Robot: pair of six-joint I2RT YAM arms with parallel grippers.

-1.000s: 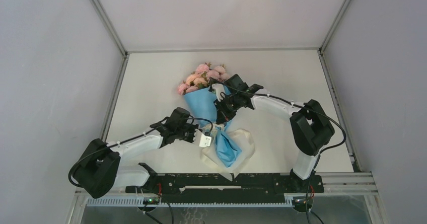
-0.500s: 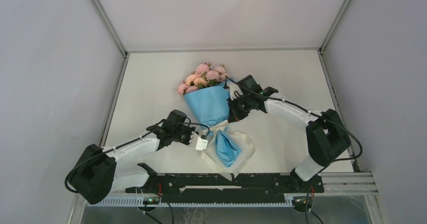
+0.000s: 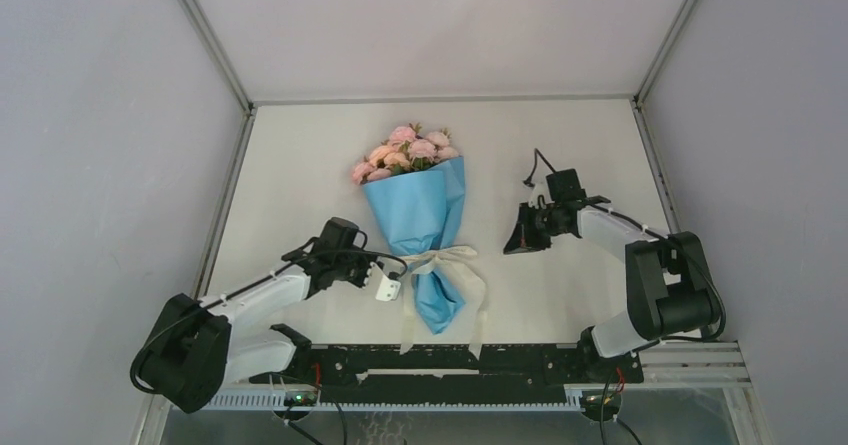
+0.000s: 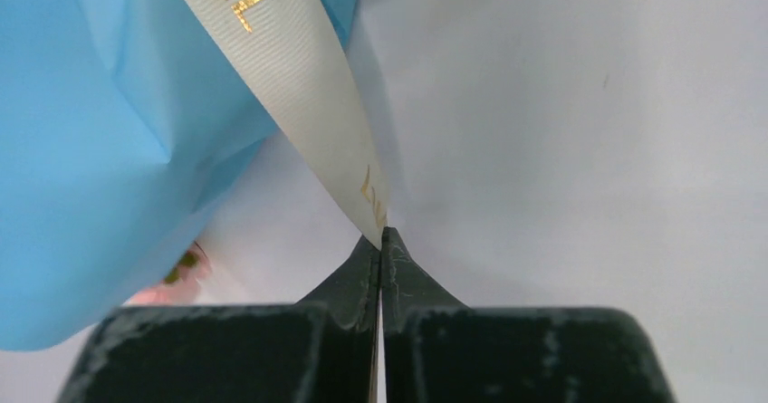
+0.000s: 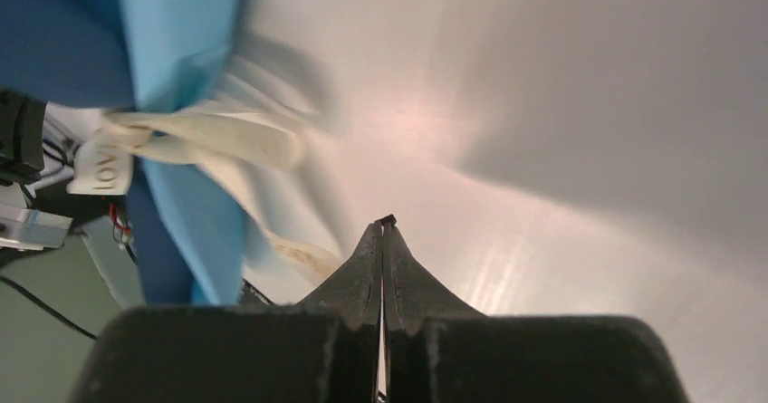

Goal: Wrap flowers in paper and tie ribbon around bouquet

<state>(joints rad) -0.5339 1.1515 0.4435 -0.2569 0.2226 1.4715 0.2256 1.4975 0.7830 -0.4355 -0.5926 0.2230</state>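
The left gripper (image 4: 381,240) pinches the ribbon's left loop tight, probably to pull the knot on the bouquet (image 3: 420,215) snug; the right gripper (image 3: 520,243) sits well apart, fingers closed on nothing

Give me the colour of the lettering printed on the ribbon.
Gold, on the cream-white ribbon; the left wrist view shows it best.
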